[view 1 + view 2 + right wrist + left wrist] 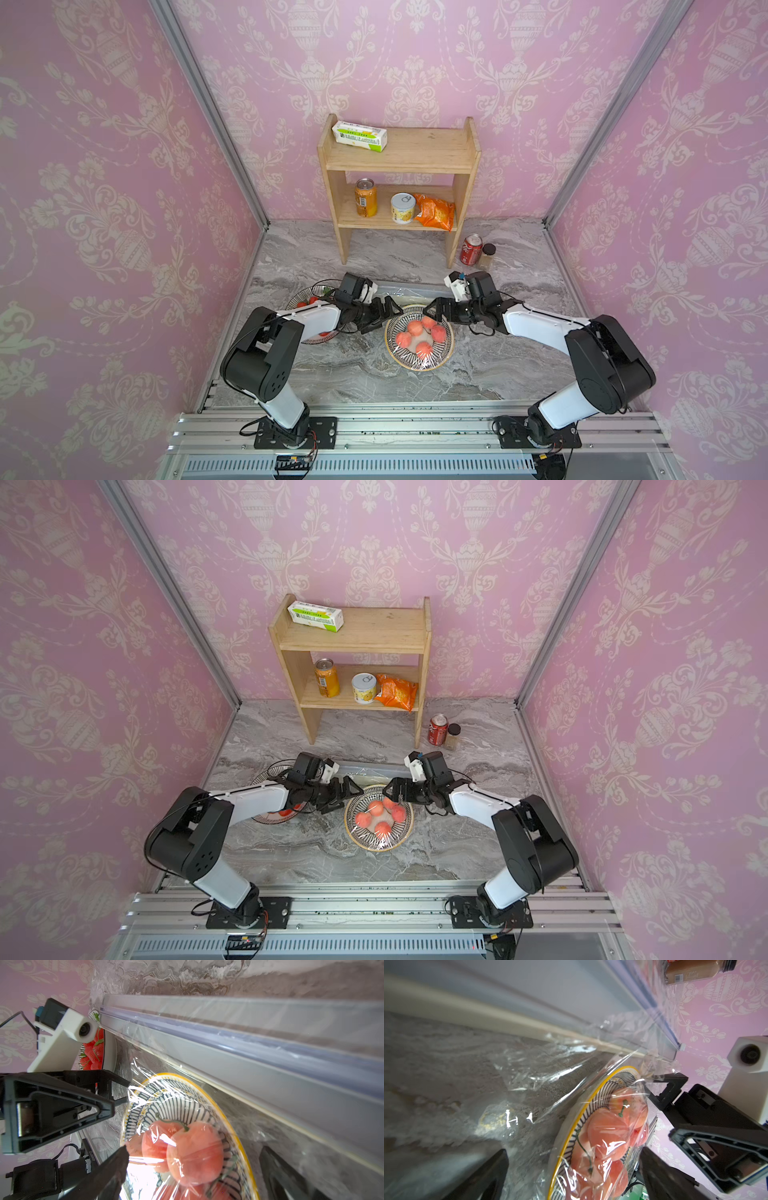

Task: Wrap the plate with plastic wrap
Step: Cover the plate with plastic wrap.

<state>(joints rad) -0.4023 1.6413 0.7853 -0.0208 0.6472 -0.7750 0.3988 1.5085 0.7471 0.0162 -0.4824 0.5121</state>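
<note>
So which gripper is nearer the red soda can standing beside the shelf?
Right. The right gripper is at the plate's rim on the red soda can's side; the left gripper is at the opposite rim, farther away.

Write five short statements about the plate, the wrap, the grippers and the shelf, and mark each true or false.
1. Clear plastic wrap lies over the peaches on the plate. True.
2. Both grippers are shut. False: the left gripper and the right gripper stand open at the plate's far rim.
3. The dispenser box lies on the table behind the plate. True.
4. The red can stands on the top board of the shelf. False: it stands on the table beside the shelf.
5. The white-and-green carton lies on the table. False: it lies on the shelf's top board.
</note>
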